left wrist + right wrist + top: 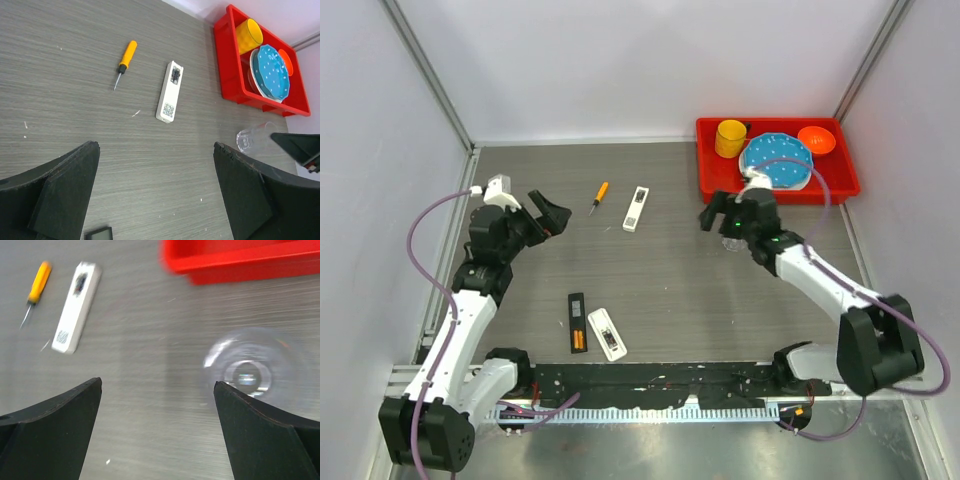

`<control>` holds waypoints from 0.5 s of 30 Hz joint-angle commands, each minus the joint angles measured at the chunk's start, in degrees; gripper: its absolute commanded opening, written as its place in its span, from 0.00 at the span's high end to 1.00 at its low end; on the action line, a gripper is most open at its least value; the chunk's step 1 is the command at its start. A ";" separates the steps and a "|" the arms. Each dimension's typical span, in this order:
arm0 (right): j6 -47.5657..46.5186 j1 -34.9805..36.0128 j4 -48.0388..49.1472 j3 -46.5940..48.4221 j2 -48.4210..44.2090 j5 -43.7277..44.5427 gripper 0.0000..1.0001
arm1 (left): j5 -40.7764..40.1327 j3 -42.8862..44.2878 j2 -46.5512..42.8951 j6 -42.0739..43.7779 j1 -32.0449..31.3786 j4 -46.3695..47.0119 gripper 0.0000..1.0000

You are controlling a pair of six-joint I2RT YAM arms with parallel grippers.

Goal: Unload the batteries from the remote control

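Note:
A black remote point(577, 318) lies open at the near middle of the table, with orange batteries point(579, 341) in its near end. A white remote-like piece point(607, 333) with a dark slot lies just right of it. Another white remote point(636, 208) lies farther back; it also shows in the left wrist view point(170, 92) and the right wrist view point(76, 307). My left gripper point(552, 212) point(155, 146) is open and empty above the table, left of the white remote. My right gripper point(718, 212) point(157, 382) is open and empty beside a clear glass point(247, 370).
An orange-handled screwdriver point(599, 195) point(125, 61) lies left of the far white remote. A red tray point(710, 175) at the back right holds a yellow cup point(730, 137), a blue plate point(778, 160) and an orange bowl point(816, 139). The glass point(250, 137) stands near the tray.

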 commanded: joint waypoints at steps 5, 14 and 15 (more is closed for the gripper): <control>-1.88 22.01 -2.08 14.71 15.38 5.03 0.00 | 4.39 5.04 -2.19 0.59 0.29 -5.32 0.00; 3.12 27.93 -1.20 24.06 28.31 1.44 0.01 | -0.52 11.89 -3.19 5.42 0.29 -14.37 0.00; 3.65 27.93 -0.67 23.88 28.40 1.17 0.01 | -0.88 13.38 -1.86 5.95 0.29 -15.25 0.00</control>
